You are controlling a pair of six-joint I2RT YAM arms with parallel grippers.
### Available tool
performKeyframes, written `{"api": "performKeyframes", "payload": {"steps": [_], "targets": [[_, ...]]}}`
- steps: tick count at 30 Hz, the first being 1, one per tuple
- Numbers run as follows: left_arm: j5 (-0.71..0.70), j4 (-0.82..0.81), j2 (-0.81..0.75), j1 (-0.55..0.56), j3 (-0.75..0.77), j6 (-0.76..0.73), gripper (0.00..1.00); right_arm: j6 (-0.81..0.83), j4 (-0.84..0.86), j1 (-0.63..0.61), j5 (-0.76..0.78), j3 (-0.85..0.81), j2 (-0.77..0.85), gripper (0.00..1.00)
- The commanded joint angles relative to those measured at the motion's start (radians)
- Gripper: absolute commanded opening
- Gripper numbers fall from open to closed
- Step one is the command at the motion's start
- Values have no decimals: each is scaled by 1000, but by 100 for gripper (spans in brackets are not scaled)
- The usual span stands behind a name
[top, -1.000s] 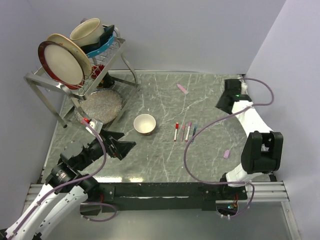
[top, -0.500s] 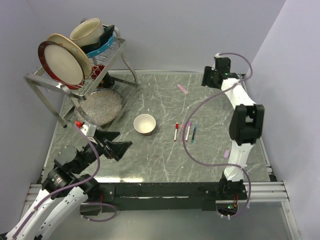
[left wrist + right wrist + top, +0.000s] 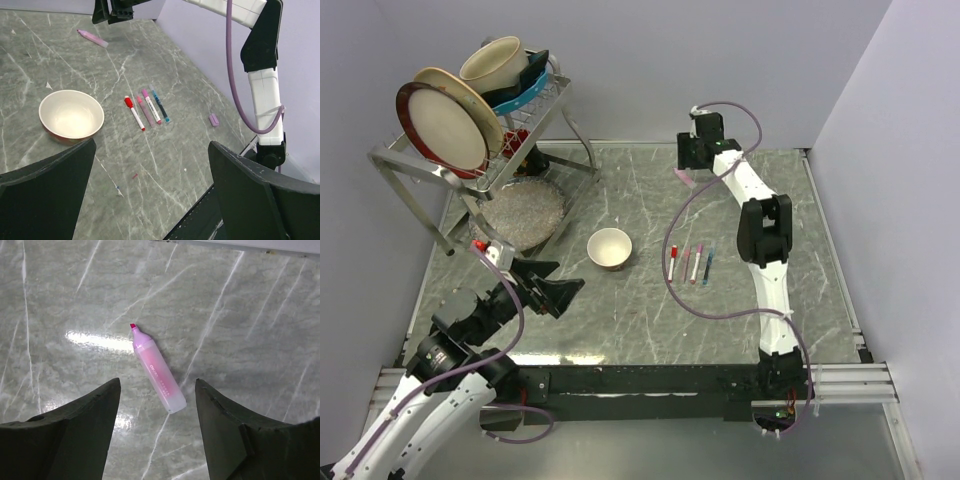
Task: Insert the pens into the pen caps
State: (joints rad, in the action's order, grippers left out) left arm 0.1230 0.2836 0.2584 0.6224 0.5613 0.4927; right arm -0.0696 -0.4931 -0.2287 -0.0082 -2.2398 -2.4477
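Right claw hangs open, empty, over the uncapped pink highlighter beyond the bowl, poised to pinch (left claw gapes empty).

Robot lab bench: plain walls, marble tabletop, dish rack.

Pens: five, four in a centre row, one pink pen apart at the far side | lilac cap: one, near right | small bowl: one, left of the row | plates: two, far left | beige cup: one, far left
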Motion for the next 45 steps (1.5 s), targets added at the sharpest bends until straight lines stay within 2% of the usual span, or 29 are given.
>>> {"api": "performKeyframes", "payload": {"steps": [1, 5, 6, 9, 13, 16, 22, 25, 30, 34, 45], "targets": [[-16, -27, 2, -6, 17, -5, 99, -73, -7, 15, -22, -29, 50, 69], [-14, -21, 1, -6, 18, -6, 99, -263, 89, 23, -30, 103, 137, 69], [-11, -23, 1, -6, 19, -6, 99, -362, 111, 28, -51, 136, 141, 69], [-6, -23, 4, -7, 19, -8, 100, -545, 189, 55, -142, 158, 112, 69], [-8, -18, 1, -7, 22, -9, 99, -700, 312, 84, -197, 161, 56, 69], [-13, -20, -5, -7, 19, -9, 99, -716, 363, 88, -176, 138, 20, 69], [-13, -21, -5, -7, 18, -11, 99, -748, 303, 88, -188, 34, -65, 70], [-13, -21, 1, -7, 18, -11, 99, -799, 347, 88, -236, 81, -59, 69], [-13, -17, 2, -7, 22, -11, 99, -854, 418, 83, -207, 198, -24, 69], [-14, -18, -7, -7, 19, -9, 100, -886, 393, 75, -233, 167, -56, 69], [-14, -15, -15, -7, 20, -11, 99, -819, 318, 39, -265, 140, -88, 68]]}}
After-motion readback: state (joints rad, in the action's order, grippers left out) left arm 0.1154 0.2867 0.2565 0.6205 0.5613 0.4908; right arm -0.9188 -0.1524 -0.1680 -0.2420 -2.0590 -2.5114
